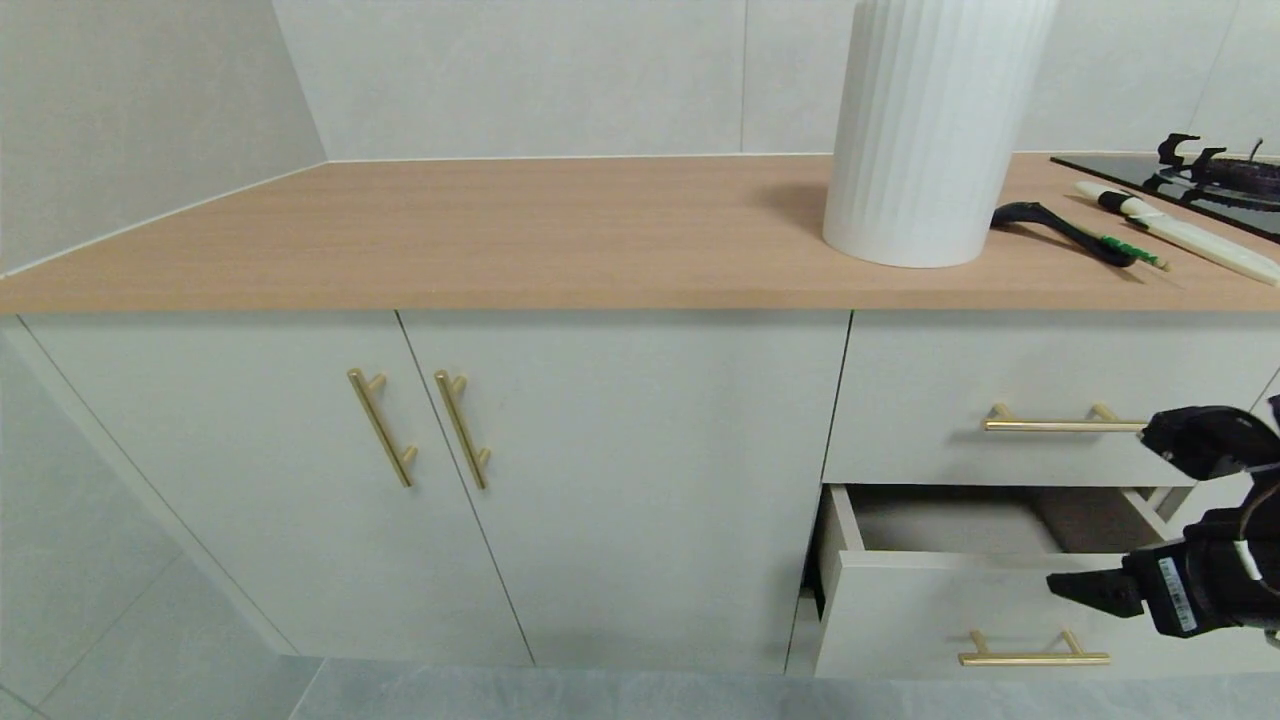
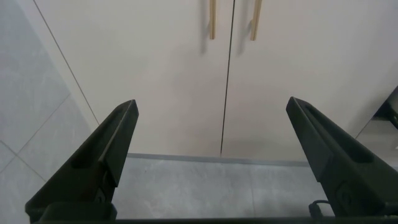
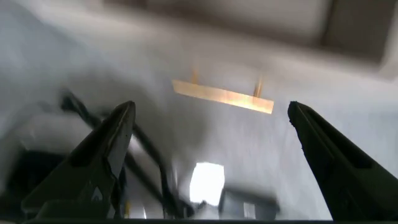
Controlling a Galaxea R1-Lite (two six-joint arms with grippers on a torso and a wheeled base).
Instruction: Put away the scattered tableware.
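Wooden surface (image 1: 500, 230) carries a black utensil (image 1: 1065, 228) and a white-handled utensil (image 1: 1180, 232) at its right end. We note the lower drawer (image 1: 940, 600) pulled out, right hand (image 3: 210, 118) spread wide before it; left hand (image 2: 211, 109) likewise spread, facing cupboard doors (image 2: 280, 93).

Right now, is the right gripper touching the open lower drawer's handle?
Apart. In the head view the right gripper sits open above the lower drawer's handle, with bare drawer front showing between its lower finger and the bar.
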